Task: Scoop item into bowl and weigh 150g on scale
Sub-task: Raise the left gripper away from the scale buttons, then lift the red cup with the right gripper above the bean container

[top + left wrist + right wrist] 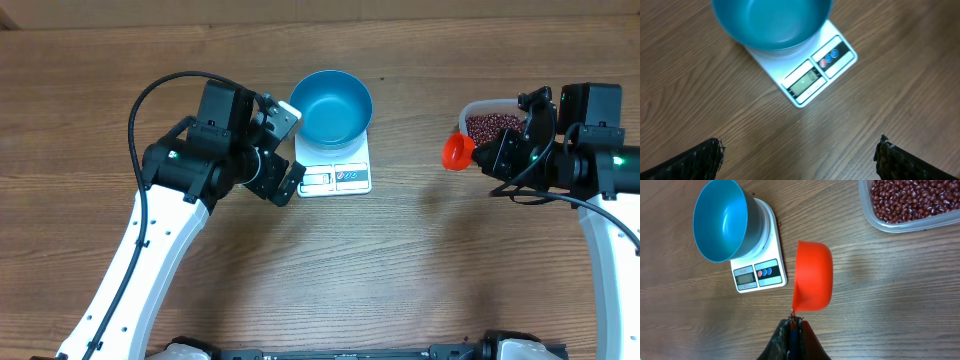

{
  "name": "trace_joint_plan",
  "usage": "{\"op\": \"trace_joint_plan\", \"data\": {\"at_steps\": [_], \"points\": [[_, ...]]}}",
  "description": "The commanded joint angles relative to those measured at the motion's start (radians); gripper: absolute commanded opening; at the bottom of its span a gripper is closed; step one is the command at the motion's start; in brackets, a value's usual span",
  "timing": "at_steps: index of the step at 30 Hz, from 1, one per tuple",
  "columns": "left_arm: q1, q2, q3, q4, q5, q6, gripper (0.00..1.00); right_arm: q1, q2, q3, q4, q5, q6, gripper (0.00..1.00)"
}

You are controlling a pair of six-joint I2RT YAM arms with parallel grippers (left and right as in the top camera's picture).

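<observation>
Your workspace is a brown wood-grain table [400, 270], and the white scale [336, 178] sits on its far middle part with the display and buttons along the edge nearest you. The blue bowl [335, 105] stands upright on the scale's platform, covering all but that front strip; you cannot read the display digits. Your left gripper [290, 148] hangs just left of the scale with its jaws spread wide and nothing between them. In the left wrist view, the two dark fingertips [700, 160] sit at opposite edges of the frame over bare wood. Your right gripper [794, 325] is pinched tight on the thin handle of the red scoop [814, 275], which hangs over the table between the scale and the clear tub [875, 222]. The beans [912, 200] lie heaped in that tub at the far right.
</observation>
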Motion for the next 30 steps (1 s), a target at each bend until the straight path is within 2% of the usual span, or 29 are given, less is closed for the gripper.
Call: {"op": "trace_joint_plan", "data": {"at_steps": [1,11,22,25,30], "points": [[0.005,-0.013,0.023,0.005,0.066,0.074,0.99,-0.004,-0.011,0.035,0.006,0.003,-0.005,0.04],[0.005,-0.013,0.022,0.005,0.058,0.016,1.00,-0.004,-0.011,0.035,0.006,0.003,-0.005,0.04],[0.005,-0.013,0.023,0.005,0.063,0.014,1.00,-0.004,-0.011,0.035,-0.002,0.003,-0.006,0.04],[0.005,-0.013,0.022,0.005,0.063,0.014,1.00,-0.004,-0.011,0.037,-0.002,0.004,-0.043,0.04],[0.005,-0.013,0.022,0.005,0.063,0.014,1.00,-0.004,0.015,0.144,-0.024,0.079,-0.057,0.04]]}}
